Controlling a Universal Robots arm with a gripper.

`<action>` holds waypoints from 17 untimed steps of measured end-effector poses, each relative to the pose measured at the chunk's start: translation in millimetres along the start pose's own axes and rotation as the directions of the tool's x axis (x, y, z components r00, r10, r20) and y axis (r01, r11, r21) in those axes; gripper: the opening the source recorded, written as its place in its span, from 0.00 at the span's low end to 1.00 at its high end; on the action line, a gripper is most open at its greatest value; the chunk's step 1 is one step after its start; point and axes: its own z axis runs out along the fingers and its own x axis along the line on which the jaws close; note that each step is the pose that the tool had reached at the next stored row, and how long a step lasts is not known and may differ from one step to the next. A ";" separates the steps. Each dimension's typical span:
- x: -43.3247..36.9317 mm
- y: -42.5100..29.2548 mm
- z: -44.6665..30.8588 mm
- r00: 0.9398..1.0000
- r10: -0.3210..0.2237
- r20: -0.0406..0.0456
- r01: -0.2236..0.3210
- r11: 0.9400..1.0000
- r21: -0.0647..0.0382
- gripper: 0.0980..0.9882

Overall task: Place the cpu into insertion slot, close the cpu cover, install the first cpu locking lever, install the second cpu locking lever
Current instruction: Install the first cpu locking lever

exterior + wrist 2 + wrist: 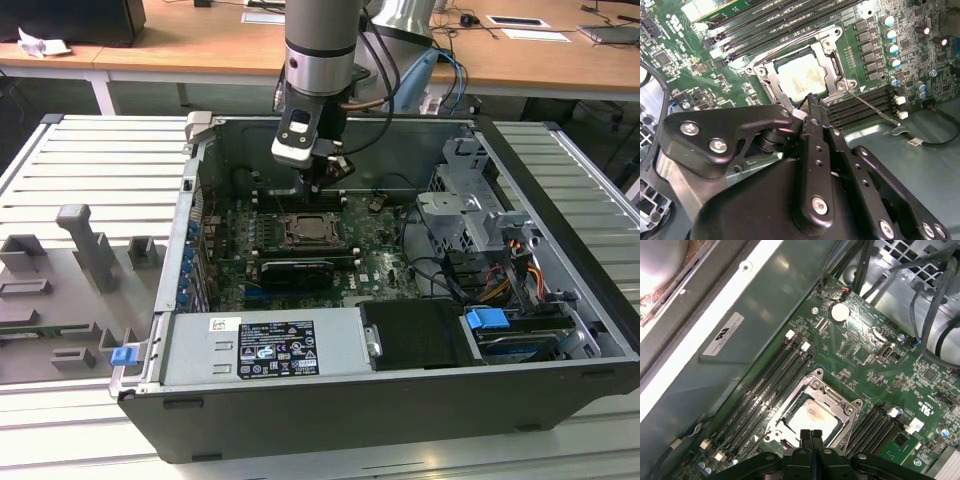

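Observation:
The cpu [799, 77] lies pale and square in the insertion slot [314, 232] on the green board, also seen in the first wrist view as the cpu [810, 417]. The silver cpu cover [834, 59] lies flat around it, its frame [841, 403] ringing the chip. A thin locking lever [874, 106] runs out from one socket corner across the black memory slots. My gripper [318, 185] hangs just above the socket's far edge, fingers shut together with nothing seen between them; its tips [811, 432] [810, 99] sit at the socket's rim.
The board sits deep in an open computer case [560, 250] with tall walls. Long black memory slots [767, 385] flank the socket. A drive cage and cable bundle [470, 215] fill the exterior view's right, and a power supply [265, 345] lies at the front.

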 end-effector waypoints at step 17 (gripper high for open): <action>0.0 0.0 0.0 0.987 -0.161 -0.005 0.161 0.987 0.002 0.01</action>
